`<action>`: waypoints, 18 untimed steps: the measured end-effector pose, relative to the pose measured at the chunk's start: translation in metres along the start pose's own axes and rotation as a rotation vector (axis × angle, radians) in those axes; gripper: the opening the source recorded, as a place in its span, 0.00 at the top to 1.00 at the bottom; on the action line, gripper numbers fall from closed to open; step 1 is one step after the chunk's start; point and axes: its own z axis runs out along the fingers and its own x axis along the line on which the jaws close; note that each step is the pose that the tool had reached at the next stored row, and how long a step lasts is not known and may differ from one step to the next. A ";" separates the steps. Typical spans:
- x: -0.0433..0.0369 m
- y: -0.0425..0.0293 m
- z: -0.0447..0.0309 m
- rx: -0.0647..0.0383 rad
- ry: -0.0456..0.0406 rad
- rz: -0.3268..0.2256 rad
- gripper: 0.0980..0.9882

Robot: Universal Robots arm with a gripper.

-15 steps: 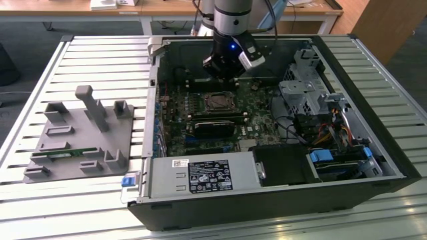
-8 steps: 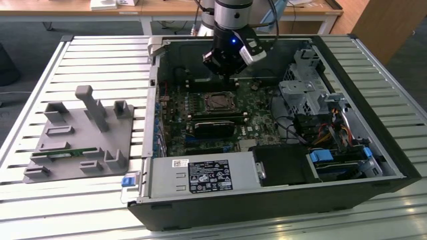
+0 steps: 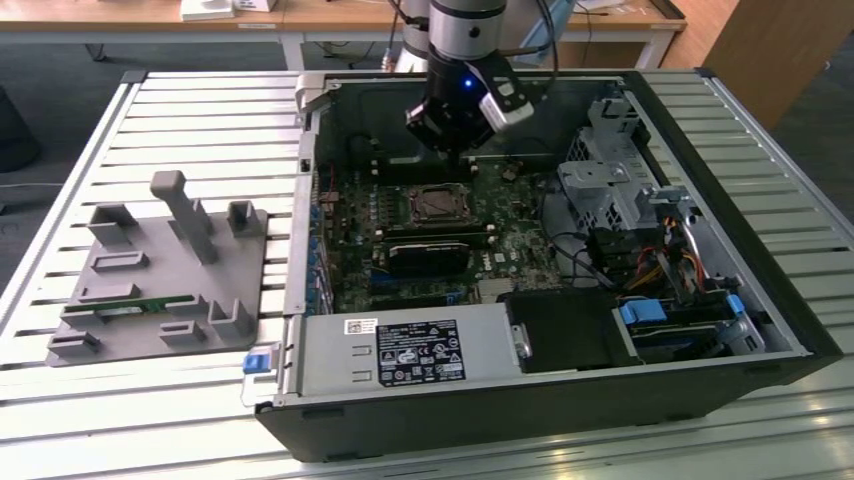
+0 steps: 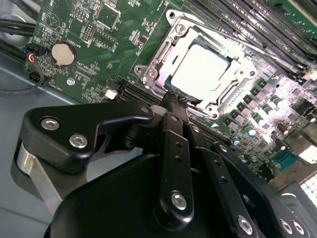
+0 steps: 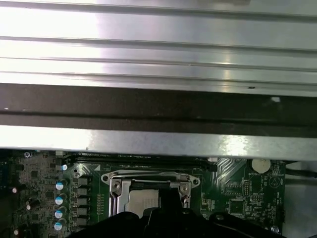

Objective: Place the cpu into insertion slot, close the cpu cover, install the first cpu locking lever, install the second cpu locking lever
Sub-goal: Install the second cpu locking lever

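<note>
The cpu [image 4: 200,70] shows its pale metal face inside the insertion slot [image 3: 439,204] on the green board. The silvery cpu cover [image 4: 166,54] lies flat around it, with the chip showing through its window. A thin lever rod [image 4: 233,34] runs along one side of the socket; I cannot tell whether it is latched. My gripper [image 4: 172,99] hangs just off the socket's edge, its black fingers pressed together with nothing between them. In the exterior view the gripper [image 3: 461,148] hovers above the board, just behind the socket. In the first wrist view the cpu [image 5: 143,198] sits right ahead of the gripper [image 5: 168,206].
The open computer case [image 3: 721,300] lies on a slatted metal table. A power supply [image 3: 407,352] fills its front, a drive cage [image 3: 614,180] and cables its right. A black finned block [image 3: 427,255] sits in front of the socket. A grey fixture [image 3: 160,270] stands at the exterior view's left.
</note>
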 end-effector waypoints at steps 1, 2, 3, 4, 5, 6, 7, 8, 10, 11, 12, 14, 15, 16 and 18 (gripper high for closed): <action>0.0000 -0.0008 0.0000 0.000 0.0000 0.000 0.99; 0.0000 -0.0016 0.0000 0.000 0.0000 0.000 0.99; 0.0000 -0.0022 0.0000 0.000 0.0000 0.000 0.99; 0.0000 -0.0029 0.0000 0.001 0.0000 0.000 0.99; 0.0001 -0.0034 0.0000 0.001 0.0000 0.000 0.99; 0.0001 -0.0039 0.0000 0.001 0.0001 0.000 0.99; 0.0001 -0.0045 0.0000 0.001 0.0000 0.000 0.99; 0.0001 -0.0051 0.0000 0.001 0.0000 0.000 0.99; 0.0001 -0.0071 0.0000 0.001 0.0001 0.000 0.99; 0.0001 -0.0078 0.0000 0.001 0.0000 0.000 0.99; 0.0001 -0.0085 0.0000 0.001 0.0000 0.000 0.99; 0.0002 -0.0109 0.0000 0.001 0.0001 0.000 0.99; 0.0002 -0.0124 0.0000 0.001 0.0001 0.000 0.99; 0.0003 -0.0137 0.0000 0.001 0.0000 0.000 0.99; 0.0003 -0.0162 0.0000 0.002 0.0001 0.000 0.99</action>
